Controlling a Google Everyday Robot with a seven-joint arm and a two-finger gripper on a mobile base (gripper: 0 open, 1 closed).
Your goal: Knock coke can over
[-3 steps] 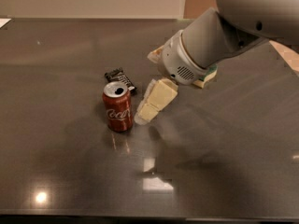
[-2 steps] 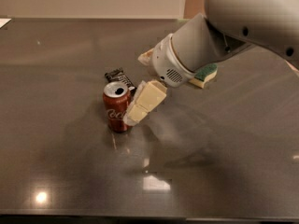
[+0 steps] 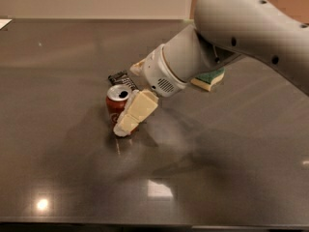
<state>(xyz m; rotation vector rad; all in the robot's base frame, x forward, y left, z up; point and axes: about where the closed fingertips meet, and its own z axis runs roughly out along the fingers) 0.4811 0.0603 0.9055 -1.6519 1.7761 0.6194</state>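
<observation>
- The coke can (image 3: 115,106) stands upright a little left of the frame's centre, its silver top showing a dark opening; whether anything is inside cannot be told.
- The gripper (image 3: 129,99) is at the can, its fingers spread apart. The near cream finger (image 3: 135,113) reaches across in front of the can's right part, tip down by the base.
- A black snack wrapper (image 3: 119,77) lies flat just behind the can.
- A green and yellow sponge (image 3: 209,79) sits right of centre, partly under the arm (image 3: 236,28).
- All rest on a dark glossy table (image 3: 58,168).
</observation>
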